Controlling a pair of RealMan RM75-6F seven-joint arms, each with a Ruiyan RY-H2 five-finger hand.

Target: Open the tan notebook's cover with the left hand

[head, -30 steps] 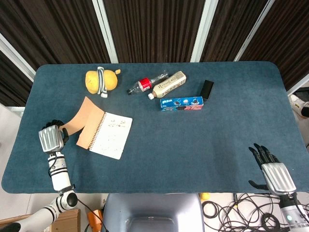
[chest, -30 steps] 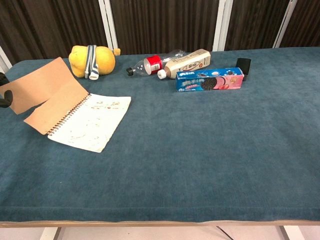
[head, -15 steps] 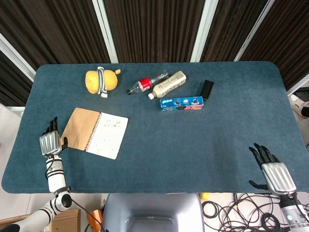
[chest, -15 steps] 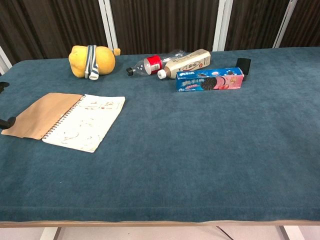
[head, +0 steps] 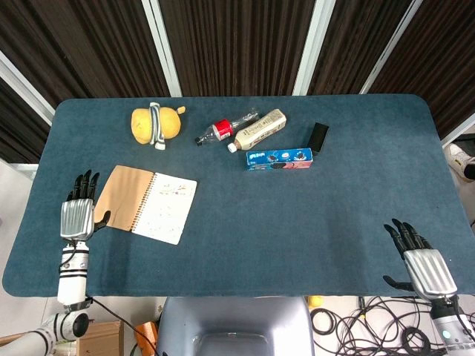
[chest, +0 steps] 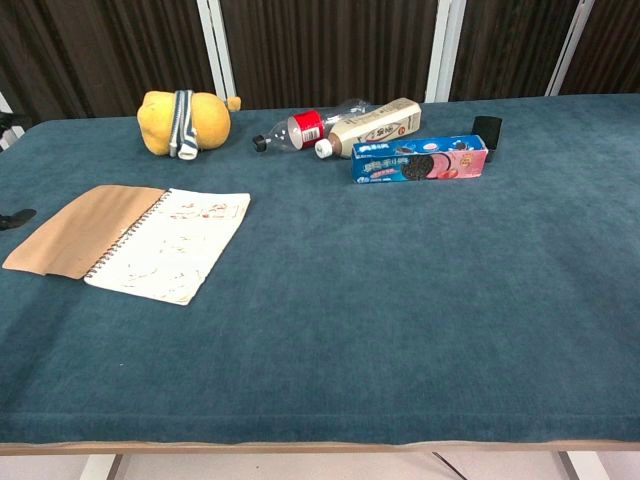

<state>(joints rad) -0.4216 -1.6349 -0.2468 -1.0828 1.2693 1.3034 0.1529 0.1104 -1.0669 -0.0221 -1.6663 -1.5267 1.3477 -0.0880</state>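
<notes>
On the blue table [head: 245,222] the notebook [head: 146,202] lies open; lift your empty, spread left hand [head: 77,211] straight clear of its cover [head: 122,196].

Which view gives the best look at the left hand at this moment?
The head view. It shows the whole left hand from above, fingers spread and holding nothing, just left of the opened tan notebook. The chest view catches only a dark sliver at the left frame edge, which tells nothing of how the hand lies.

Left hand [head: 77,216]: fingers straight and apart, holding nothing, near the table's left edge.
Right hand [head: 420,265]: fingers spread, empty, at the table's front right corner.
</notes>
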